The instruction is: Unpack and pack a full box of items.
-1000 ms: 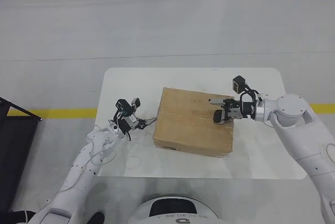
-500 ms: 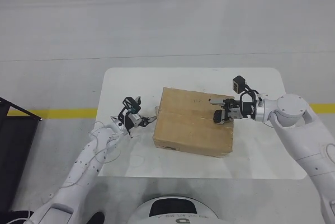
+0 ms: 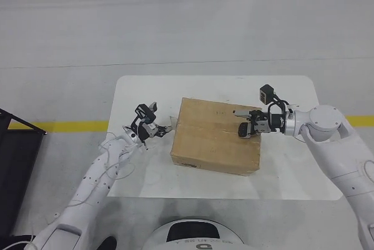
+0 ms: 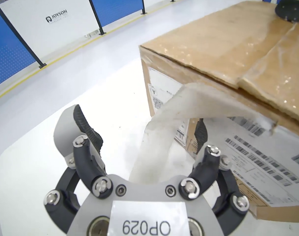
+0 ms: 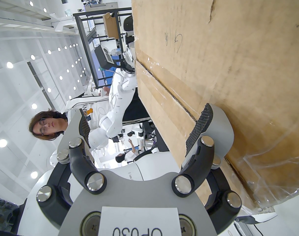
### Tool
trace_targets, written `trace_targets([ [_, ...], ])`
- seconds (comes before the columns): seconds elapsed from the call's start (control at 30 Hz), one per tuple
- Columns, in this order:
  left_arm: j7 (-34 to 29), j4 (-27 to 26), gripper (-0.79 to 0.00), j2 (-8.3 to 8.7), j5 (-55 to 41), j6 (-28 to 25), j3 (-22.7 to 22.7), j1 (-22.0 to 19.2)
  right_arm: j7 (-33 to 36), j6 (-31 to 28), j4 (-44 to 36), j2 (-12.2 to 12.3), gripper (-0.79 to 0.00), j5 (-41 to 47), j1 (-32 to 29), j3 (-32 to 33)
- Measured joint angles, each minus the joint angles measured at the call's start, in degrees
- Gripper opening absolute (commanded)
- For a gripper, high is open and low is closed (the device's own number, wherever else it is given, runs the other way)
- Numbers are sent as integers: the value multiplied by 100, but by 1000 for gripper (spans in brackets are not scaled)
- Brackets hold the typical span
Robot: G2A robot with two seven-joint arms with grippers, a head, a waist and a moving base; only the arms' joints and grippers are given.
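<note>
My left jaws stand wide open, the pads [image 4: 89, 126] well apart, and they clamp nothing. A loose strip of tape [image 4: 188, 101] passes between them. Whether it sticks to the palm below cannot be determined. My right jaws are also open and empty. One of their pads rests on the top of the box [image 3: 215, 134] beside the centre seam [image 5: 164, 92], and the other hangs in free air.

Key relation: the far end of the tape is attached at the upper edge of the box's left end, where the seam meets it. The strip's long axis runs from that edge out toward my left jaws, roughly in line with the seam. My left arm is the nearer one. My right jaws sit at the opposite end of the box top, well apart from the strip.

Judgement: the coming move requires the left jaws to close on the strip and draw it away from the box while the right jaws steady the lid.

The box stands, flaps shut, mid-way across the white bench [image 3: 143, 90]. Around it lie a grey floor [image 3: 187, 31] with a yellow line [image 3: 68, 126]. Blue and white panels [image 4: 28, 28] stand beyond.
</note>
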Motion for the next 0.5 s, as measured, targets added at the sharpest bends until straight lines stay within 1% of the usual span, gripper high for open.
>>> trace_targets([
  [0.13, 20, -204, 0, 55, -13, -35, -163, 53, 0, 0, 0, 0, 0, 0, 0, 0],
  [0.27, -21, -533, 0, 117, -9, -60, -340, 159, 0, 0, 0, 0, 0, 0, 0, 0],
  [0.5, -207, -1000, 0, 163, -112, -33, -468, 326, 0, 0, 0, 0, 0, 0, 0, 0],
])
